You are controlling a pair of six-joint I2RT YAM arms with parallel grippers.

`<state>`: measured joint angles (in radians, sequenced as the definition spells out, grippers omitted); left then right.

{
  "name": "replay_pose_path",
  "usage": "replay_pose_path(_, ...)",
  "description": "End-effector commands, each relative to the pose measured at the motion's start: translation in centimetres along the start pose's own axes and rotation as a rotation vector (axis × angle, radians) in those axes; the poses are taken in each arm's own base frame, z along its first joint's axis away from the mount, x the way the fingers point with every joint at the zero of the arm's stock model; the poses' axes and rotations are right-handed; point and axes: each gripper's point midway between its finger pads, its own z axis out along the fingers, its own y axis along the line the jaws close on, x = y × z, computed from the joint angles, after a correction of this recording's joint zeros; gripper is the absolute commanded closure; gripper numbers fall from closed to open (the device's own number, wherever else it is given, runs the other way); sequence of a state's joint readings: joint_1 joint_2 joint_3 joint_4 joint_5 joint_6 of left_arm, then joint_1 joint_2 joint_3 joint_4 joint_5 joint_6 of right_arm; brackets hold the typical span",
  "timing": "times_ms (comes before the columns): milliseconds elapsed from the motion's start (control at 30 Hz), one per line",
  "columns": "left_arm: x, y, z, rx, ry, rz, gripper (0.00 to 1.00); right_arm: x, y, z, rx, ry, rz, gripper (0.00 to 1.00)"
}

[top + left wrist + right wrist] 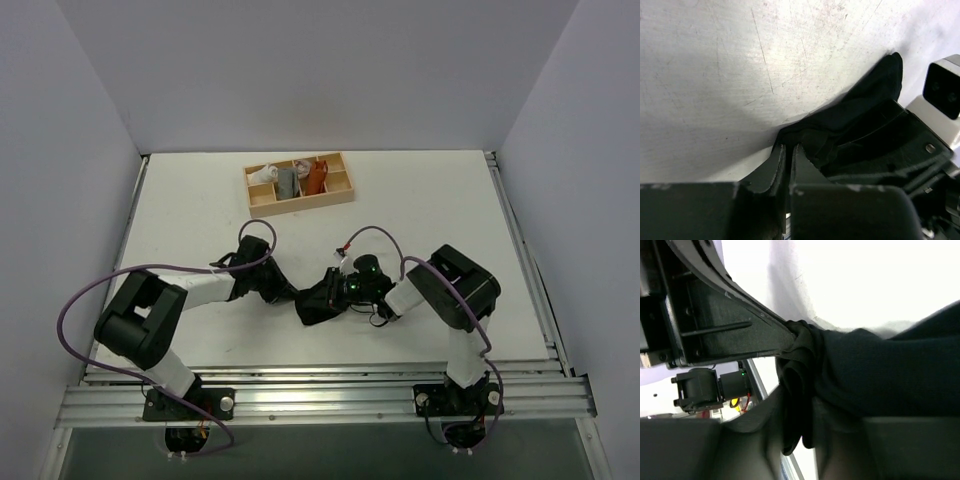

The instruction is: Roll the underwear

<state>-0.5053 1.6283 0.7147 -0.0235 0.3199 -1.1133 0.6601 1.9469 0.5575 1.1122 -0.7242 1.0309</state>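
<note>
The black underwear (pixel 318 300) lies bunched on the white table between my two grippers. My left gripper (pixel 284 292) is at its left end. In the left wrist view its jaws (pixel 788 149) are closed to a thin slit on the edge of the underwear (pixel 865 100). My right gripper (pixel 347 289) is at the right end. In the right wrist view it (pixel 798 412) is shut on a hanging fold of the underwear (pixel 890 375). The cloth between the grippers is held low over the table.
A small wooden tray (pixel 300 206) stands at the back, holding a white roll (pixel 265 175), a grey roll (pixel 288 180) and an orange-brown roll (pixel 315 177). The metal rail (pixel 320 395) runs along the near edge. White walls enclose three sides.
</note>
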Motion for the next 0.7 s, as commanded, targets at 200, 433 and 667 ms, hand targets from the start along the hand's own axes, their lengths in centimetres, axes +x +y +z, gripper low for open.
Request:
replay_pose_path(200, 0.5, 2.6, -1.1, -0.259, -0.062, 0.067, 0.98, 0.4, -5.7, -5.1, 0.617, -0.030, -0.082, 0.62)
replay_pose_path(433, 0.6, 2.5, -1.9, -0.351, -0.074, 0.048, 0.98, -0.5, -0.4, -6.0, 0.776, -0.185, -0.366, 0.60)
replay_pose_path(667, -0.1, 1.4, -2.7, -0.410, -0.076, 0.040, 0.98, 0.9, 4.3, -4.6, 0.708, -0.261, -0.594, 0.57)
